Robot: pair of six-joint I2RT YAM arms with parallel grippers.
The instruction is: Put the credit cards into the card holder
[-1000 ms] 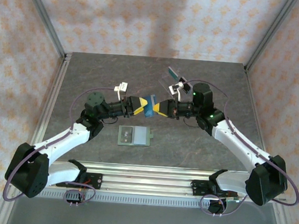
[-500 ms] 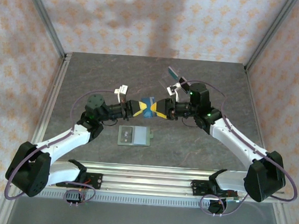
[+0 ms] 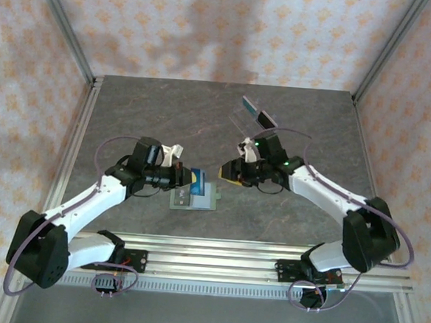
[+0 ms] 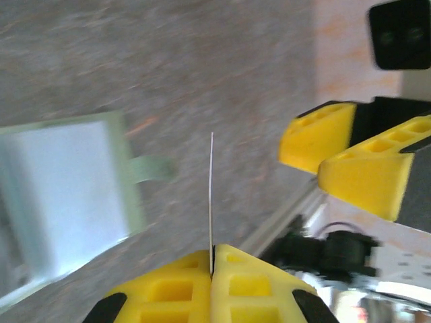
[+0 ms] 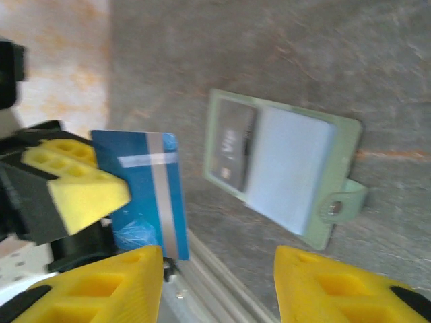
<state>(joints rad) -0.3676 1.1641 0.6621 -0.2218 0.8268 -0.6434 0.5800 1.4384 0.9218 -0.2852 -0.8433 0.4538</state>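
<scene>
The sage-green card holder (image 3: 197, 197) lies open on the table, with a dark card (image 5: 232, 148) in one of its pockets. My left gripper (image 3: 190, 177) is shut on a blue credit card (image 3: 198, 177) with a grey stripe, holding it on edge above the holder's far part. In the left wrist view the card (image 4: 211, 195) shows edge-on between the closed fingers (image 4: 242, 282), with the holder (image 4: 60, 195) off to the left. My right gripper (image 3: 228, 174) hangs open just right of the card, holding nothing; its wrist view shows the blue card (image 5: 145, 195) and the holder (image 5: 289, 168).
A clear plastic stand (image 3: 250, 114) with a dark card leaning in it stands at the back right of the grey table (image 3: 152, 113). An aluminium rail (image 3: 216, 261) runs along the near edge, close below the holder. Patterned walls enclose the table.
The right gripper opened and let go of the blue card while the left gripper shut on it. The left arm carried the card down and toward the holder; the right gripper also moved down.
</scene>
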